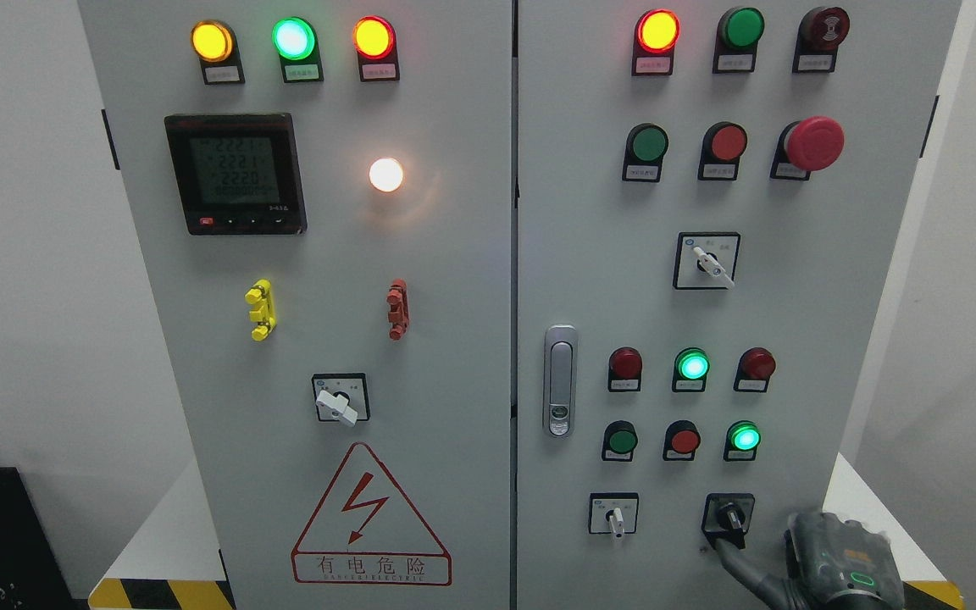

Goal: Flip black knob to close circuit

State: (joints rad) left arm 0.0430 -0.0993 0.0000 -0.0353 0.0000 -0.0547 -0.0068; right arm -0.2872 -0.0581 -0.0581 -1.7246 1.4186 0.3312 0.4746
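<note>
One right hand [827,555] beside one black knob [729,515].

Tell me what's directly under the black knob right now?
A finger of the right hand reaches up to the black knob from below. It covers the panel just beneath; actual contact isn't clear.

A grey two-door electrical cabinet [454,339] fills the view. On the left door, yellow [212,41], green [294,38] and orange-red [374,37] lamps glow above a digital meter [235,174], with a bright white lamp [385,174] beside it. Lower sit a white selector switch [338,405] and a red-outlined triangular lightning warning sign [369,521]. The right door carries a red mushroom button [813,142] and a silver door latch [560,380] near its left edge.
</note>
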